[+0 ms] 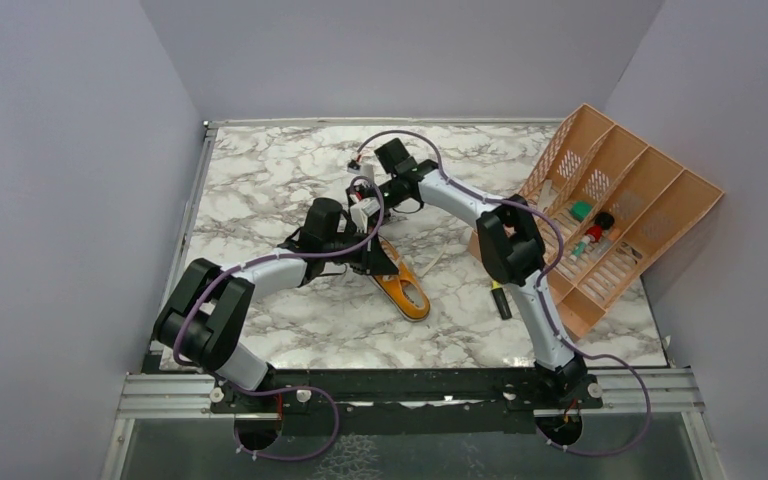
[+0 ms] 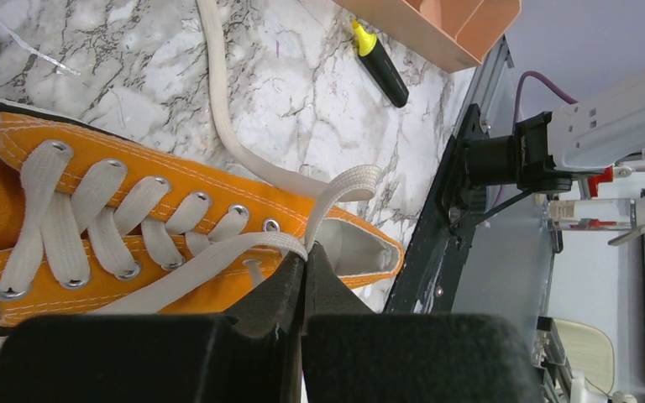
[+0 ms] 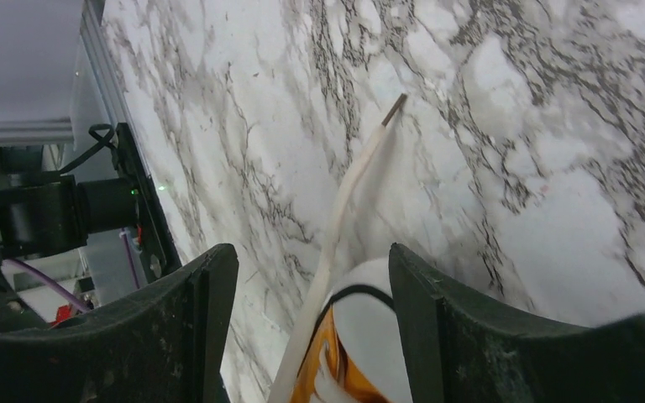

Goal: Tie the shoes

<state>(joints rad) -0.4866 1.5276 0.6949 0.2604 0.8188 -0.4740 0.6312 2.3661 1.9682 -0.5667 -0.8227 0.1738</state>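
Observation:
The orange sneaker [image 1: 410, 293] lies on the marble table, heel toward the arms. In the left wrist view the sneaker [image 2: 92, 159] shows its laced eyelets and open heel. My left gripper [image 2: 306, 256] is shut on a white lace [image 2: 218, 260] just above the top eyelets. The lace bends at the pinch and trails away across the table [image 2: 218, 101]. In the top view my left gripper [image 1: 373, 262] is over the shoe's middle. My right gripper [image 3: 311, 264] is open, its jaws either side of the white toe cap [image 3: 374, 323]. A loose lace [image 3: 344, 193] lies on the table beyond it.
An orange divided rack [image 1: 610, 210] leans at the right with small items inside; its corner shows in the left wrist view [image 2: 437, 25]. A black and yellow highlighter [image 1: 501, 300] lies on the table right of the shoe. The black front rail [image 1: 400, 385] runs along the near edge.

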